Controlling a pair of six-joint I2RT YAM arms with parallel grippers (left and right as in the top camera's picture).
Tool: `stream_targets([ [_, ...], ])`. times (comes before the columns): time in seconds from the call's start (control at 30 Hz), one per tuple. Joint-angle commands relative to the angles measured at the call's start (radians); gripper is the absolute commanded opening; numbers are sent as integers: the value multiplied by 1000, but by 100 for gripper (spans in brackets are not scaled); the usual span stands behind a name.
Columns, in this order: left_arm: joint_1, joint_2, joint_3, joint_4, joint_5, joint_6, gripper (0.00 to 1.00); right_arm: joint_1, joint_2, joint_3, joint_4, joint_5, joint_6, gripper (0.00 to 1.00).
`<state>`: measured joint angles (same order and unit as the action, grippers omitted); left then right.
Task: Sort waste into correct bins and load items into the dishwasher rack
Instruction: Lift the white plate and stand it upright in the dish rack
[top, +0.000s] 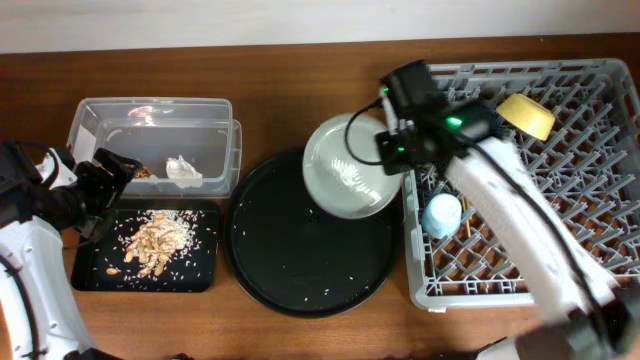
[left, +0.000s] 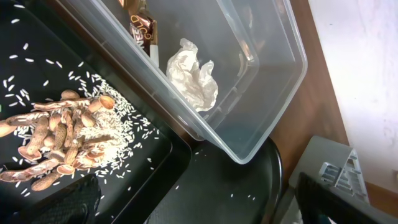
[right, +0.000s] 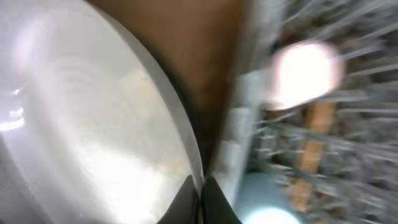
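My right gripper (top: 392, 152) is shut on the rim of the pale grey-white plate (top: 348, 168) and holds it tilted over the round black tray, beside the grey dishwasher rack (top: 590, 200). The right wrist view shows the plate (right: 93, 124) pinched between my fingers (right: 202, 193), blurred. The blue cup (top: 441, 214), yellow bowl (top: 528, 115) and chopsticks (top: 470, 288) lie in the rack. The clear box (top: 155, 140) holds the white tissue (left: 191, 73) and gold-brown wrapper (left: 140, 28). The black rectangular tray (top: 90, 272) holds food scraps and rice (left: 62, 134). My left gripper (top: 110, 175) is open and empty.
The large round black tray (top: 300, 250) sits in the middle with a few loose rice grains on it. The rack fills the right side of the wooden table. The pink cup is blurred in the right wrist view (right: 305, 71).
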<state>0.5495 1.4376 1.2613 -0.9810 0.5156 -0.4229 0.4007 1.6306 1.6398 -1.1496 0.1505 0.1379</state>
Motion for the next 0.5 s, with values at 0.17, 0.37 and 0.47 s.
stream_targets([
  [0.17, 2, -11, 0, 2, -1, -2, 99, -13, -193, 13, -128, 816, -292, 4],
  [0.37, 2, -11, 0, 2, -1, -2, 99, -208, -100, 13, -134, 819, -343, 4],
  [0.47, 2, -11, 0, 2, -1, -2, 99, -288, -35, 13, -126, 768, -340, 4],
])
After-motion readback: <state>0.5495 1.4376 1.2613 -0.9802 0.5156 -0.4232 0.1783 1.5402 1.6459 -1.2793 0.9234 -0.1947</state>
